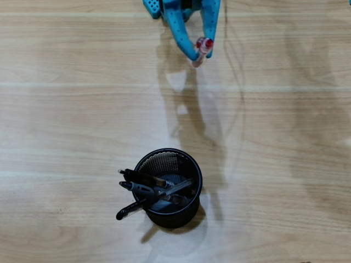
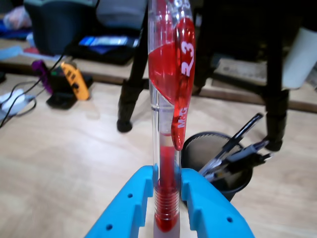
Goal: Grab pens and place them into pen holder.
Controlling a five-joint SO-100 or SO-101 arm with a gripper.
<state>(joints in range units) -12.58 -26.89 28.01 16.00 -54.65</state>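
Gripper (image 2: 166,191) clamped on red pen (image 2: 168,99), upright in wrist view, near top edge in overhead view. Pen holder (image 1: 189,211) well apart, low centre on table (image 1: 66,109), three dark pens (image 1: 140,189) inside, leaning left. Bare wood between.

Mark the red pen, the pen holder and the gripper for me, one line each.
red pen (image 2: 168,94), wrist view: on the red clip, upright between the blue fingers.
pen holder (image 1: 189,211), overhead view: on its black mesh wall, lower right side.
gripper (image 2: 166,186), wrist view: midway between the fingertips, clamped on the pen's barrel.
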